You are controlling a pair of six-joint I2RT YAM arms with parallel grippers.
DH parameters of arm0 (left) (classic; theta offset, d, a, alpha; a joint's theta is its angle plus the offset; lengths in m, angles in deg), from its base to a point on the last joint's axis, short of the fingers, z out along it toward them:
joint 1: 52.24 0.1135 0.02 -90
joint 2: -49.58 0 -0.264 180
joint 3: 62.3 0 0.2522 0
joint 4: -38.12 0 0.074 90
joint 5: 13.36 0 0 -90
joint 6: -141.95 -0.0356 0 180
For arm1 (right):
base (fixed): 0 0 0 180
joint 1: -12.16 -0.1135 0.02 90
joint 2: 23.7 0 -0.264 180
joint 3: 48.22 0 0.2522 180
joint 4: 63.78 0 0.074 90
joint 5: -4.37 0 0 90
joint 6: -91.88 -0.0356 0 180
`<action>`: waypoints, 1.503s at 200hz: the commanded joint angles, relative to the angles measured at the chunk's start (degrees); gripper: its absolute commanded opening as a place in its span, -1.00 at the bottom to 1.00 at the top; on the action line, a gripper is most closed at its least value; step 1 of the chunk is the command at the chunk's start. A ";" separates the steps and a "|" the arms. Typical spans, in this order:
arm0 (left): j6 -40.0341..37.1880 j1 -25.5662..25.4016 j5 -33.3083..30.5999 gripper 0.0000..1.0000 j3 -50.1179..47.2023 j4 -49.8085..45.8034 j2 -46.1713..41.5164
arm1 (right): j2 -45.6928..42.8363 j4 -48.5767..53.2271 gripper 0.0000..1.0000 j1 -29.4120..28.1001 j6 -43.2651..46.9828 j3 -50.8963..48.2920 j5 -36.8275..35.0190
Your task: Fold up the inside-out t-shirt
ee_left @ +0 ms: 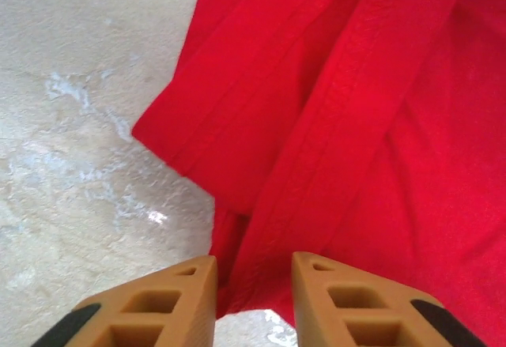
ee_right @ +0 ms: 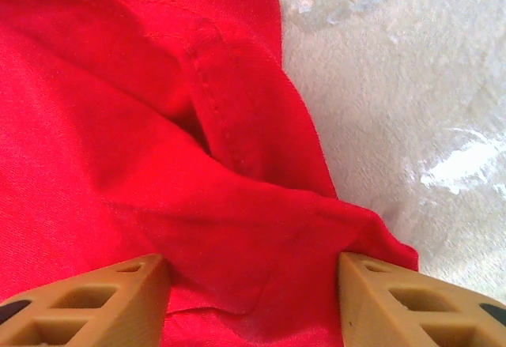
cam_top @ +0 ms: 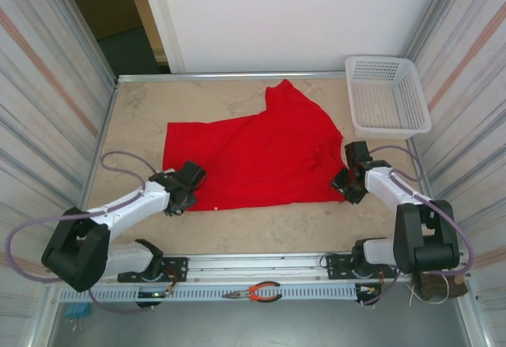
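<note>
On the pale table (cam_top: 261, 228) I see the red t-shirt (cam_top: 253, 157) spread out across the middle, with a white basket (cam_top: 417, 98) at the far right corner. My left gripper (ee_left: 254, 272) sits at the shirt's near left corner, its fingers narrow around a hem, though I cannot tell whether they pinch it. My right gripper (ee_right: 253, 272) straddles the near right edge, spread wide over bunched cloth, and orange-handled pliers (cam_top: 257, 292) lie on the near rail.
</note>
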 commanded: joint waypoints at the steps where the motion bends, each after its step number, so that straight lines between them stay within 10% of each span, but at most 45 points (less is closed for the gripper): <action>1: -0.05 -0.31 -3.66 -0.33 1.41 0.89 2.62 | 0.69 -0.66 -0.35 0.34 -0.48 -0.62 -0.21; 28: -0.14 -0.31 -3.88 -0.40 2.28 0.96 6.72 | 0.49 -0.75 -1.00 1.20 -0.12 -0.31 0.43; 59: -0.82 -0.23 -6.75 -1.00 4.24 -2.86 6.22 | -2.71 0.80 -1.00 3.08 0.05 0.53 0.47; 135: -11.04 13.15 -0.04 -1.00 4.16 -7.58 -13.94 | -10.92 5.50 -1.00 12.90 0.55 0.32 -1.09; 161: -11.83 16.71 2.58 -0.25 3.56 -9.85 -18.35 | -10.04 5.29 -1.00 13.38 0.83 0.14 -0.62; 202: -10.36 16.67 6.39 -0.16 2.28 -10.80 -22.47 | -9.66 4.35 -1.00 13.38 0.70 -1.04 0.75; 300: 2.72 -11.98 -2.16 0.21 2.25 -0.11 -6.11 | -10.91 3.30 -1.00 13.10 1.10 -5.58 1.81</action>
